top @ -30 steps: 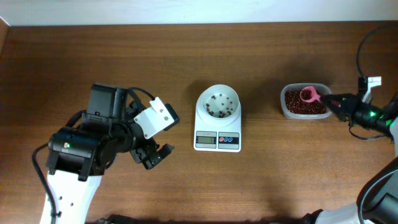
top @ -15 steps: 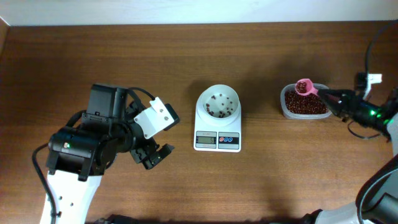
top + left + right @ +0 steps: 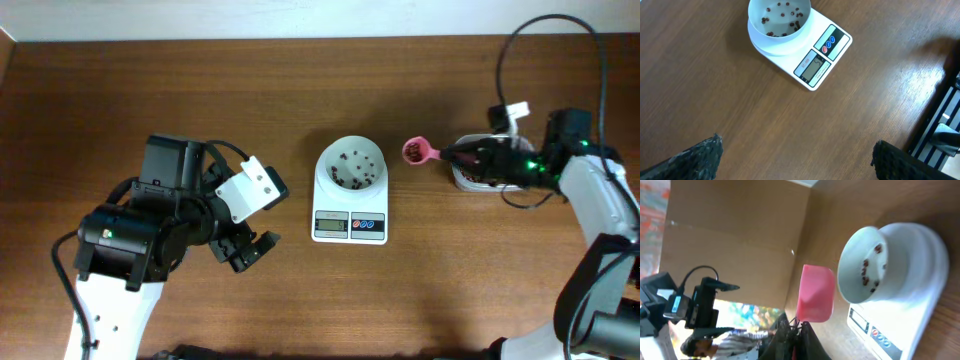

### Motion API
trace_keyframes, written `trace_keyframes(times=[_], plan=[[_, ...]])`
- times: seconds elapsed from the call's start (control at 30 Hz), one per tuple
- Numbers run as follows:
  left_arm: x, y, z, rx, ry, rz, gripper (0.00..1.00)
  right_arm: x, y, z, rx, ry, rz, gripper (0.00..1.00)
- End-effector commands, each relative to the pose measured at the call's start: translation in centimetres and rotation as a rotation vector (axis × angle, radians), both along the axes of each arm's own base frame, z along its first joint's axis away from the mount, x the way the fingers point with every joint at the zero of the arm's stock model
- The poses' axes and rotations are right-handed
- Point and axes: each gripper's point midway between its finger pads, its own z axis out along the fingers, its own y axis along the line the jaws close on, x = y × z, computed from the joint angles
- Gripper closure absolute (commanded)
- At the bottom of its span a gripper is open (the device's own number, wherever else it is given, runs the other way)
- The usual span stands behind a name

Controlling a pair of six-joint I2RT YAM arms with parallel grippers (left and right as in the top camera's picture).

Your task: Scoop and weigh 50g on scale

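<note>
Holding pink scoop [image 3: 414,151] clamped in our right claw [image 3: 463,156], scale [image 3: 349,222] just ahead; we fear early tilt spills its load onto bench [image 3: 300,80]. Left claw [image 3: 247,251] gapes, empty.

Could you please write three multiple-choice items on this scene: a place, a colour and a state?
1. Where is the scoop? A) right of the bowl on the scale; B) inside that bowl; C) on its display.
2. Its colour? A) green; B) yellow; C) pink.
3. The left end effector is: A) shut on the scoop; B) open and empty; C) shut on the scale.
A: overhead, it hangs beside the bowl's rim. C: pink in both views. B: jaws apart, nothing between.
</note>
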Motion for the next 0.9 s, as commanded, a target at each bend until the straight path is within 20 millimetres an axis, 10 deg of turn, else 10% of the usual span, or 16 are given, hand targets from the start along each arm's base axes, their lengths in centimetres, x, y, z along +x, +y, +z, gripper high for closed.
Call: trace_keyframes(times=[0.0, 0.3, 0.87], plan=[[-0.1, -0.1, 0.0, -0.007, -0.004, -0.018, 0.01, -0.4, 2.0, 0.4, 0.029, -0.013, 0.060, 0.96], [-0.1, -0.1, 0.0, -0.007, -0.004, -0.018, 0.01, -0.4, 4.8, 0.5, 0.015, -0.049, 0.135, 0.96], [-0.1, -0.1, 0.0, -0.007, -0.004, -0.018, 0.01, 2.0, 4.1, -1.7, -0.165, -0.125, 0.072, 0.96]])
